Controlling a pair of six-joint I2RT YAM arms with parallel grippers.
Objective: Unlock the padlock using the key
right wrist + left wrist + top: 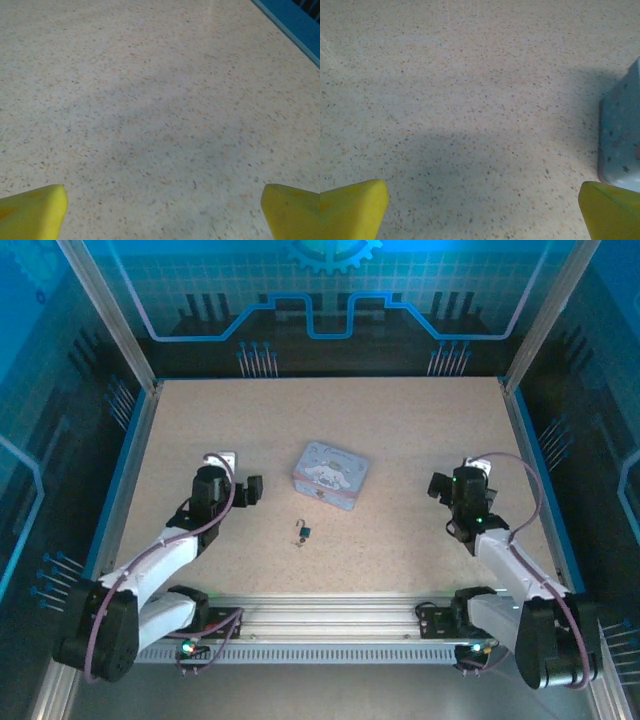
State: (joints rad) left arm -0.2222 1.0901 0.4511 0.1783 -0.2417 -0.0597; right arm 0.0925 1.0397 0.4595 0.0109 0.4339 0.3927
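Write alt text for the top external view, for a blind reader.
A tiny padlock lies on the speckled table, just nearer the camera than a pastel cartoon-printed tin. To either side, the left tool and the right tool are open and empty, touching neither.

Left gripper (482,214) over speckled table (470,75), jaws spread wide, nothing between them. Yellow fingertips (351,210) poke in at both bottom corners. Blue tin (621,140) cut off at right edge, sitting on the table just above the right fingertip; can't tell if they touch. Soft shadow (485,150) across the middle of the surface.
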